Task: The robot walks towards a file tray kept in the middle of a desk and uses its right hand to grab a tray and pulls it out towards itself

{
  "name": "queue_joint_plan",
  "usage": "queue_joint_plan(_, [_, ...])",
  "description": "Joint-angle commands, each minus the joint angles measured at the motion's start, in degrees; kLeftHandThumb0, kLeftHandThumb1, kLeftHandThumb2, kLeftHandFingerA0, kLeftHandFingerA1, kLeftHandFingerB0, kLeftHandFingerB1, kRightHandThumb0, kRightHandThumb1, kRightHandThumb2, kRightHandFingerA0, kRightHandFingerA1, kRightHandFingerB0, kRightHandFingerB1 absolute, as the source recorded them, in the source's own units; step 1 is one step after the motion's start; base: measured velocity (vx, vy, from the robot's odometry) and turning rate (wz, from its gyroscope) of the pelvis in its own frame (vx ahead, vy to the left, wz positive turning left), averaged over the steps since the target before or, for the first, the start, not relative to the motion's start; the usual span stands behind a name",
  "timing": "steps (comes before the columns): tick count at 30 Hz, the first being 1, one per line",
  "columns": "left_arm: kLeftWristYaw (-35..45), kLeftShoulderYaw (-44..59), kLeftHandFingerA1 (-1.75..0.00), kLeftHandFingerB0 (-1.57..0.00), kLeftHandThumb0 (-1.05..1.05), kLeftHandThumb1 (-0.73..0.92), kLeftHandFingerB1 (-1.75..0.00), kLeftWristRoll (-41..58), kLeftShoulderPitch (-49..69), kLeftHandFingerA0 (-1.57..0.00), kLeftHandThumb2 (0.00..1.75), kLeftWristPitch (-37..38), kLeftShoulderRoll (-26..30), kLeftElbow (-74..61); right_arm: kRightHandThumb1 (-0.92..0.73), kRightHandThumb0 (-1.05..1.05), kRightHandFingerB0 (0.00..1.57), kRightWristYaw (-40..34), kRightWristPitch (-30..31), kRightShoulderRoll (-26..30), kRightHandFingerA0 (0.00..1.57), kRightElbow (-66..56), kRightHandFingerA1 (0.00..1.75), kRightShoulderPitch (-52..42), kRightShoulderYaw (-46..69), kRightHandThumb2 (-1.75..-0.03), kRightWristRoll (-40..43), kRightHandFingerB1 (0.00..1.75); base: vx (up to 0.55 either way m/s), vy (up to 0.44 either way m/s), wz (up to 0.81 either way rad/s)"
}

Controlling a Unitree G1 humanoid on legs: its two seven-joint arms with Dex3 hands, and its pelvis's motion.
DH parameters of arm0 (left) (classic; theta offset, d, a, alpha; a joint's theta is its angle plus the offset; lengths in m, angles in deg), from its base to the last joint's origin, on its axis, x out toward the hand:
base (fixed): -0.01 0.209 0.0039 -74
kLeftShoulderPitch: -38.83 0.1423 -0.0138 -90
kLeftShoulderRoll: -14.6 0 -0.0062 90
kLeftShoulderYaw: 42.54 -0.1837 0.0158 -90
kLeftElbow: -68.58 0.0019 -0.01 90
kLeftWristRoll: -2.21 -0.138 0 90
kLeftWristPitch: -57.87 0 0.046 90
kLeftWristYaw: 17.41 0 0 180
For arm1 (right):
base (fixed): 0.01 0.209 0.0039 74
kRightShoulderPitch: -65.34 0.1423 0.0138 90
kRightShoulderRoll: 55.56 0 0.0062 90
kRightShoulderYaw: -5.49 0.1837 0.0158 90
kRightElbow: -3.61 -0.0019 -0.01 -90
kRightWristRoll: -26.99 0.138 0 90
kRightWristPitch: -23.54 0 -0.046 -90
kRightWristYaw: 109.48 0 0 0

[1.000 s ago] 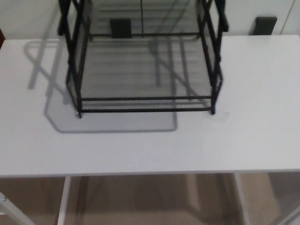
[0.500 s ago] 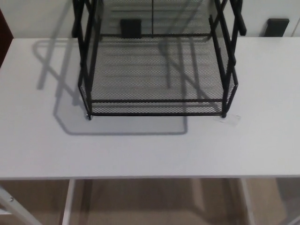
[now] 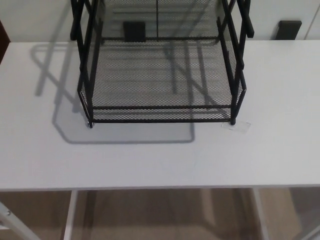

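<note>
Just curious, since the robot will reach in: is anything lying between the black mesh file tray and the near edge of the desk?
In the head view, the white desk between the file tray and its near edge is bare.

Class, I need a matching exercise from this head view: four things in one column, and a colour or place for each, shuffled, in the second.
Things:
1. file tray
2. desk
3. floor
4. small clear tag

Descriptions:
A. white, flat top
B. black wire mesh
C. on the desk by the tray's front right foot
D. brownish, seen below the desk edge

Pairs: 1-B, 2-A, 3-D, 4-C
</note>
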Motion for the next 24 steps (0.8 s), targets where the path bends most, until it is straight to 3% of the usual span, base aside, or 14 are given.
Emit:
queue_joint_plan(1, [0.36,-0.04,-0.43,-0.35,-0.35,0.64,-0.35,-1.51,-0.54,-0.50,0.60,3.32,1.71,0.04,-0.67,-0.69,0.31,-16.11,-5.44,-2.35,0.34,-27.24,0.49,2.82,15.27,-0.61,10.67,0.41,0.00,0.000,0.00])
queue_joint_plan(4, [0.09,-0.65,-0.41,-0.34,-0.36,0.63,-0.34,-2.21,-0.33,-0.46,0.59,3.38,1.74,0.20,-0.65,-0.69,0.38,-17.74,-6.28,1.52,0.39,-37.54,0.46,6.91,19.95,-0.60,9.77,0.38,0.00,0.000,0.00])
queue_joint_plan(9, [-0.07,-0.68,-0.41,-0.34,-0.35,0.65,-0.35,-2.22,0.02,-0.48,0.61,3.67,1.58,-0.62,-0.65,-0.68,0.35,-16.62,-5.57,7.43,0.34,-47.59,0.38,17.57,23.03,-0.61,-3.64,0.34,0.00,0.000,0.00])
queue_joint_plan(12, [0.12,-0.77,-0.40,-0.34,-0.35,0.63,-0.34,-2.27,-0.14,-0.46,0.59,4.39,1.71,0.45,-0.61,-0.66,0.29,-11.27,-3.69,10.92,0.31,-52.05,0.33,24.17,18.16,-0.59,-15.59,0.33,0.00,0.000,0.00])
queue_joint_plan(14, [0.26,-0.99,-0.40,-0.34,-0.35,0.64,-0.34,-2.37,-0.33,-0.47,0.59,4.95,1.78,0.71,-0.62,-0.71,0.19,-7.77,-2.41,12.53,0.20,-53.11,0.31,28.80,12.89,-0.59,-24.54,0.32,0.00,0.000,0.00])
queue_joint_plan(17, [0.18,-1.25,-0.40,-0.34,-0.35,0.64,-0.34,-2.59,-0.41,-0.46,0.59,5.11,1.79,0.51,-0.55,-0.75,0.20,-5.02,-0.63,11.04,0.15,-53.21,0.35,34.02,5.06,-0.58,-36.03,0.30,0.00,0.000,0.00])
queue_joint_plan(18, [0.49,-1.29,-0.40,-0.33,-0.35,0.64,-0.34,-2.45,-0.38,-0.45,0.59,4.56,1.94,0.12,-0.59,-0.76,0.08,-1.96,-0.90,11.13,0.03,-52.09,0.35,38.12,-0.02,-0.59,-47.30,0.29,0.00,0.000,0.00])
queue_joint_plan(19, [0.66,-1.32,-0.40,-0.32,-0.35,0.64,-0.33,-2.40,-0.37,-0.44,0.59,4.72,2.03,0.03,-0.44,-0.73,0.09,-1.52,-1.90,10.50,0.06,-50.87,0.32,40.06,-2.72,-0.82,-52.30,0.32,0.00,0.000,0.00])
queue_joint_plan(20, [0.63,-1.59,-0.40,-0.32,-0.36,0.65,-0.33,-2.89,-0.39,-0.44,0.59,5.30,2.34,0.01,-0.52,-0.75,0.12,-1.68,-2.61,9.60,0.04,-49.35,0.34,41.58,-5.34,-0.57,-55.95,0.30,0.00,0.000,0.00])
queue_joint_plan(21, [0.51,-1.78,-0.39,-0.32,-0.37,0.65,-0.33,-3.23,-0.34,-0.44,0.59,5.41,2.47,-0.15,-0.52,-0.76,0.13,-1.84,-2.79,9.27,0.04,-48.57,0.34,42.26,-6.64,-0.57,-57.52,0.31,0.00,0.000,0.00])
queue_joint_plan(22, [0.50,-1.83,-0.39,-0.32,-0.36,0.65,-0.33,-3.32,-0.16,-0.44,0.59,5.19,2.54,-0.60,-0.42,-0.72,0.08,-2.21,-3.27,9.19,0.02,-47.27,0.35,43.25,-8.42,-0.85,-60.04,0.29,0.00,0.000,0.00])
queue_joint_plan(23, [0.65,-1.73,-0.40,-0.32,-0.36,0.65,-0.33,-3.18,-0.02,-0.44,0.59,4.88,2.63,-1.24,-0.55,-0.77,0.07,-2.48,-3.76,9.31,0.04,-45.69,0.39,44.65,-10.58,-0.58,-63.17,0.30,0.00,0.000,0.00])
queue_joint_plan(24, [0.70,-1.74,-0.40,-0.32,-0.37,0.65,-0.33,-3.19,-0.02,-0.44,0.59,4.68,2.71,-1.57,-0.50,-0.82,0.03,-2.37,-3.62,9.25,0.01,-44.60,0.48,45.80,-12.31,-0.87,-64.62,0.37,0.00,0.000,0.00])
